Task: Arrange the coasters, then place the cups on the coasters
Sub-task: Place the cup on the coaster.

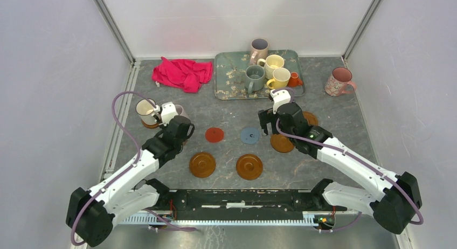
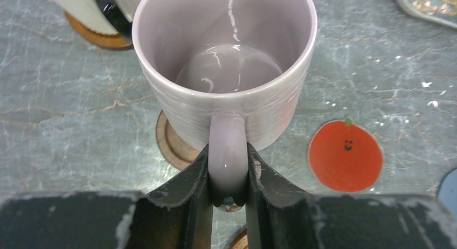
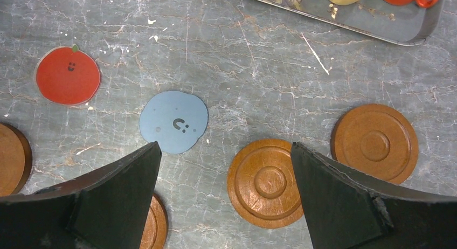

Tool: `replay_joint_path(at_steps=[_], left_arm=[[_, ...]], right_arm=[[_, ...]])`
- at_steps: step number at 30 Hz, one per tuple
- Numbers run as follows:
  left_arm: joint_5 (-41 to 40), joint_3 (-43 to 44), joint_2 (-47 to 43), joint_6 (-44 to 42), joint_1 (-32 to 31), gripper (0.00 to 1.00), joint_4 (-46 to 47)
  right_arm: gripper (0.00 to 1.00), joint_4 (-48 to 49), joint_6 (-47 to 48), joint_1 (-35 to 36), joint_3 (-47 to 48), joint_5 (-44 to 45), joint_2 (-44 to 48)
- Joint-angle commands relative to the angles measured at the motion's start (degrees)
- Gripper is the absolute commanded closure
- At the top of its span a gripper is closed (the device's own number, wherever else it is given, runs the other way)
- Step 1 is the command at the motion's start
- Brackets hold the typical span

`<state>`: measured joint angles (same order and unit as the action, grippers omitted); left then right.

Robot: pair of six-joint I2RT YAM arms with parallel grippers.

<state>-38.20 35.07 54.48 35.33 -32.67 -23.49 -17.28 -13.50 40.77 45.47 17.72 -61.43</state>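
The left gripper (image 2: 228, 171) is closed down narrow on the handle of the mauve mug (image 2: 215, 106) — one finger is pressed to each side of the loop. The mug stands upright, mouth up, its handle pointing straight back at the wrist. Under its base shows the edge of an amber coaster (image 2: 168, 144); whether the mug rests on it or hangs just above, I cannot tell. Just left of it, the cream mug (image 1: 145, 111) sits upright on a brown coaster (image 1: 151, 125).

Further right, the red coaster (image 1: 214, 135) and the blue coaster (image 1: 250, 135) lie flat on the table (image 1: 232, 114), apart from each other. A pair of amber discs (image 1: 202, 164) lies nearer the arm bases.

The right gripper (image 3: 225, 149) hangs above the table with its jaws spread wide, holding nothing — a ringed coaster (image 3: 269, 182) lies below the gap.

At the back, the tray (image 1: 229, 92) carries a cluster of cups (image 1: 272, 63). The pink floral mug (image 1: 338, 81) stands upright on the table to the tray's right, handle pointing right.
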Motion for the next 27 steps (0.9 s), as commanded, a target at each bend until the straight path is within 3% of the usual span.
replay_joint_path(at_steps=[1, 27], left_arm=[[-5.0, -1.4, -4.4, 5.5, -0.3, 0.98, 2.1], [-7.6, -8.7, -5.7, 9.6, -0.3, 0.98, 3.3]], right_arm=[[0.02, 2.4, 0.5, 0.2, -0.3, -0.8, -0.3], [0.02, 2.7, 0.5, 0.1, -0.8, -1.3, -0.8]])
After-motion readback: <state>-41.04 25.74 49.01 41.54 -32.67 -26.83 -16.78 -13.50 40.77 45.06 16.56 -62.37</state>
